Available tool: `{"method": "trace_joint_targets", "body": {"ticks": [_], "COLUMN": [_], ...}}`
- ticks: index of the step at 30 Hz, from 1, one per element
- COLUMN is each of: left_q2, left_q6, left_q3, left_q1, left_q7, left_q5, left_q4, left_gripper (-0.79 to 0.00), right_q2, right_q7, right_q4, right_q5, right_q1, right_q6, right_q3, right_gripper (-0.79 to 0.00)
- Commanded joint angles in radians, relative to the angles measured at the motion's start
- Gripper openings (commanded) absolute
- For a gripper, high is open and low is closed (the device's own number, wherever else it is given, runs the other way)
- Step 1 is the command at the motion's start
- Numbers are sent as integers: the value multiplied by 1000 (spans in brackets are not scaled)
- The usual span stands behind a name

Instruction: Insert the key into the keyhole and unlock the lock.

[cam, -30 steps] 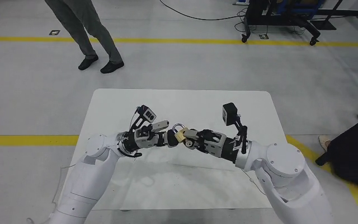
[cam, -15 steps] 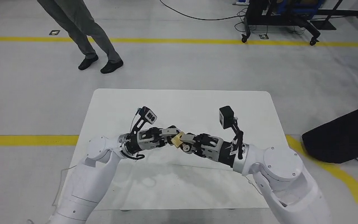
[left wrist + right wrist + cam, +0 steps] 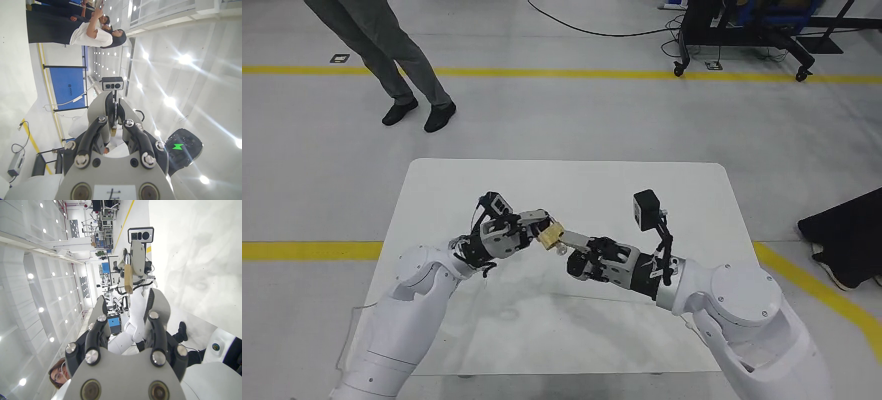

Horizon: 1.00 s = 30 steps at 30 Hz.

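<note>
A brass padlock (image 3: 548, 235) with a silver shackle hangs in the air over the middle of the white table (image 3: 662, 190). My left gripper (image 3: 534, 229) is shut on the padlock's shackle (image 3: 115, 111), with the brass body (image 3: 113, 132) below the fingers. In the right wrist view the padlock (image 3: 128, 279) hangs from the left gripper (image 3: 130, 256), a short way beyond my own fingertips. My right gripper (image 3: 127, 295) is open with nothing between its fingers. In the top view it (image 3: 573, 252) sits just right of the padlock. A small silver key is in the bottom of the padlock's body.
Both arms meet above the table's centre. The bare white tabletop (image 3: 542, 330) lies under and around them, its far edge (image 3: 572, 162) and right edge (image 3: 737, 220) bordering grey floor.
The padlock has shifted left and farther from me with the left gripper. The right gripper, which was up against the padlock, now sits a little apart from it.
</note>
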State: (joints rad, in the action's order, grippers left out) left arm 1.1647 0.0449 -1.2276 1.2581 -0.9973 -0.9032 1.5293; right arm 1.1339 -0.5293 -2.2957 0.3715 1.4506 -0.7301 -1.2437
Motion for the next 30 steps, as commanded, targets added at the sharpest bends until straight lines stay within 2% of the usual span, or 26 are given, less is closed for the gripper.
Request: {"method": "trace_joint_targets", "body": {"ticks": [1,9,11,12,13,17,22,26,30], "left_q2": [2,9,10,10,10,12,15,17,16], "left_q6": [18,112,131,143,160,199,246,278,289], "left_q3": [1,12,15,17,20,25,25,26,25], "left_q1": [-5,-33,-40,-42,-45,-54,-63,-80,-90], "left_q7": [21,89,94,88,91,91,63,33,29], "left_q5": [-28,-82,-82,-92,-92,-107,-167,-202,-198], "left_q4": [-12,-43,-49,-53,-62,-82,-111,-136,-147], "left_gripper": [-785,-785,-785,-785,-785,-785,-785,-785,-785], "right_q2": [0,0,2,6,11,21,30,39,44], "right_q7": [0,0,6,27,51,110,107,138,162], "right_q4": [0,0,0,2,8,10,28,99,134], "right_q5": [0,0,25,55,99,195,261,218,108], "right_q1": [0,0,7,12,22,53,73,77,71], "right_q6": [0,0,39,95,144,297,480,639,669], "right_q3": [0,0,2,-8,-17,-39,-22,22,84], "right_gripper": [0,0,0,-262,-785,-785,-785,-785,-785]}}
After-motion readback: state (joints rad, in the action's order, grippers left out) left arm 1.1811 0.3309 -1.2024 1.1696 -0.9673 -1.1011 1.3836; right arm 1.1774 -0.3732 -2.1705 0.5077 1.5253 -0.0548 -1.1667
